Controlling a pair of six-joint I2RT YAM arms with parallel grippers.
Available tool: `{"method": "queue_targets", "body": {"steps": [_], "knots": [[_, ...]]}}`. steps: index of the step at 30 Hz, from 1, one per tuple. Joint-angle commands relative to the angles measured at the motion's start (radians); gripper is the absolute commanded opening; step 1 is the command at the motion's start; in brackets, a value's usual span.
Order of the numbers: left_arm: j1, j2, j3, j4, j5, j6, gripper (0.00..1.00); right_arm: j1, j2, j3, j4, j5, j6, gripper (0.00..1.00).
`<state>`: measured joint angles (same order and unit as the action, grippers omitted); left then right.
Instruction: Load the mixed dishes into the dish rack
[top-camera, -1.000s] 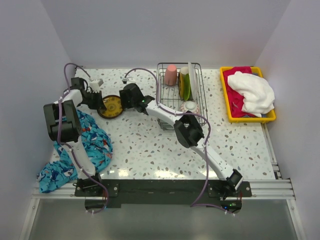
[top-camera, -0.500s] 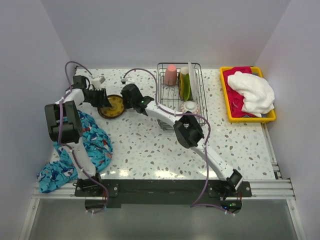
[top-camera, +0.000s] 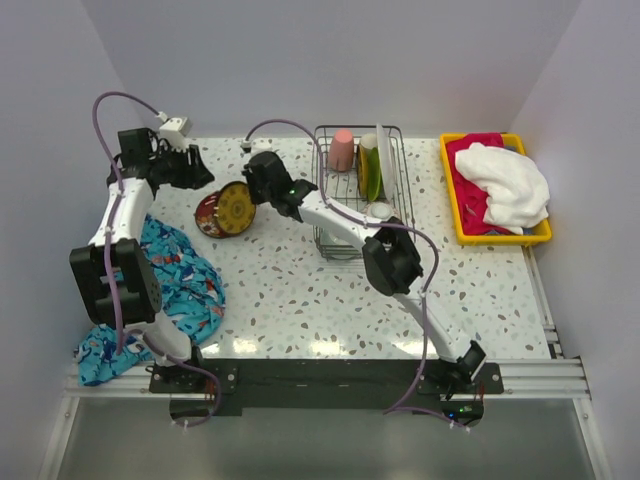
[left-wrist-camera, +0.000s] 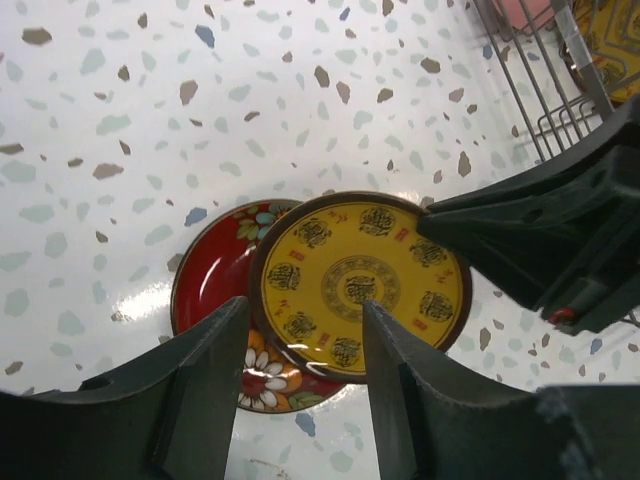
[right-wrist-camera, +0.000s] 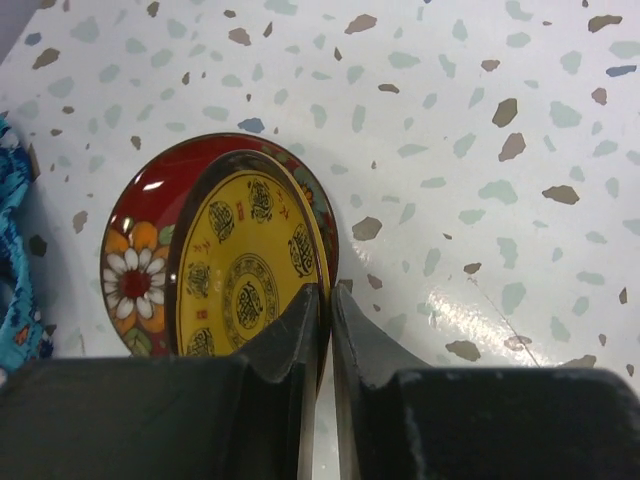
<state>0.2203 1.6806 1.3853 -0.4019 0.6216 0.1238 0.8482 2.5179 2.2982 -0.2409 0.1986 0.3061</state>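
Observation:
My right gripper (top-camera: 258, 190) (right-wrist-camera: 325, 320) is shut on the right rim of a yellow patterned plate (top-camera: 238, 208) (right-wrist-camera: 245, 270), which is tilted up on edge. Under it lies a red flowered plate (top-camera: 207, 215) (right-wrist-camera: 135, 270) (left-wrist-camera: 215, 300), flat on the table. The left gripper (top-camera: 190, 170) (left-wrist-camera: 300, 340) hangs open above and to the left, holding nothing; its wrist view looks down on the yellow plate (left-wrist-camera: 360, 285). The dish rack (top-camera: 335, 195) stands to the right, holding a pink cup (top-camera: 342, 150), upright green and yellow plates (top-camera: 370, 170) and a small bowl (top-camera: 380, 212).
A blue patterned cloth (top-camera: 170, 280) lies crumpled at the near left, its edge showing in the right wrist view (right-wrist-camera: 10, 200). At the far right is a yellow tray (top-camera: 455, 215) filled with red and white towels (top-camera: 510, 185). The rack's wires (left-wrist-camera: 530, 80) reach into the left wrist view.
The left gripper opened and rose. The right gripper shut on the yellow plate's rim and tipped it up, baring the red plate.

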Motion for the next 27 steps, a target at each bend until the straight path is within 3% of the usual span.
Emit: {"method": "queue_targets", "body": {"steps": [1, 4, 10, 14, 15, 18, 27], "knots": [[0.036, -0.035, -0.045, 0.014, 0.068, 0.088, 0.54, -0.003, -0.152, -0.078, 0.064, -0.108, -0.065, 0.0], [0.056, -0.041, -0.049, -0.02, 0.208, 0.247, 0.55, -0.003, -0.231, -0.18, 0.118, -0.181, -0.119, 0.0], [0.06, -0.006, -0.054, -0.11, 0.277, 0.537, 0.58, -0.009, -0.301, -0.281, 0.146, -0.292, -0.191, 0.0], [0.059, 0.099, 0.013, -0.33, 0.392, 0.73, 0.59, -0.011, -0.327, -0.329, 0.158, -0.312, -0.216, 0.0], [0.06, 0.152, 0.033, -0.383, 0.444, 0.816, 0.99, -0.011, -0.329, -0.329, 0.154, -0.314, -0.217, 0.0], [0.054, 0.243, 0.11, -0.544, 0.49, 0.917, 1.0, -0.011, -0.349, -0.348, 0.158, -0.315, -0.229, 0.0], [0.037, 0.26, 0.09, -0.437, 0.509, 0.849, 1.0, -0.008, -0.386, -0.373, 0.169, -0.375, -0.245, 0.0]]}}
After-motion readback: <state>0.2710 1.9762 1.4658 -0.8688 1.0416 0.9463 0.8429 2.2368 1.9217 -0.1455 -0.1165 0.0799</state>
